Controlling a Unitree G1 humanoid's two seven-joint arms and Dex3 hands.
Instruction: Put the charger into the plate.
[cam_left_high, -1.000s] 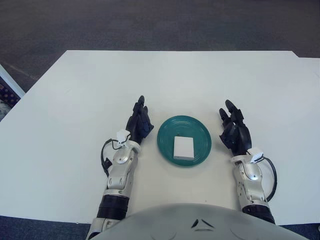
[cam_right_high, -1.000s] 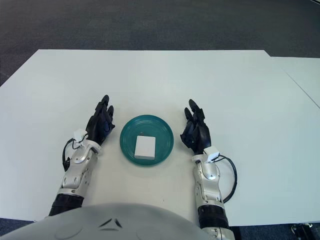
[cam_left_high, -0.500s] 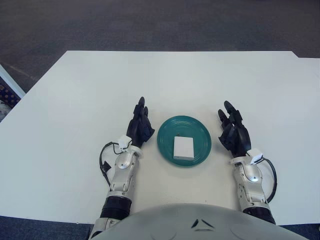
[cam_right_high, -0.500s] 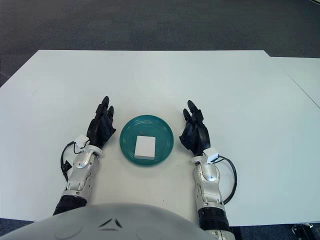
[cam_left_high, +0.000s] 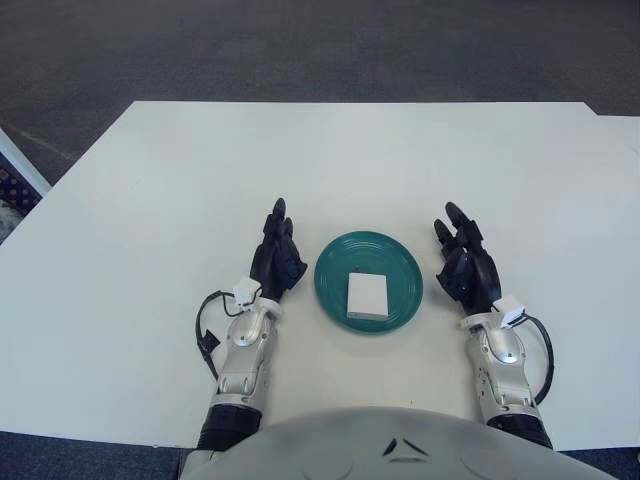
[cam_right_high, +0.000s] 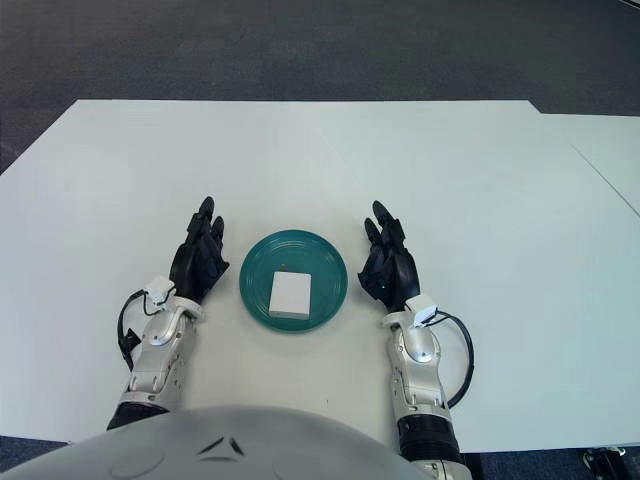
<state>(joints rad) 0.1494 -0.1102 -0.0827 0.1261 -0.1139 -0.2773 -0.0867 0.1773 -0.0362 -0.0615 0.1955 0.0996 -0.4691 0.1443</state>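
Our left hand shows at nine o'clock of the teal plate and our right hand at three o'clock, both with fingers extended and empty, while the white charger lies inside the plate on the white table.

White square charger lies flat inside round teal plate on white table; black-fingered left hand and right hand flank the plate, fingers extended, holding nothing.
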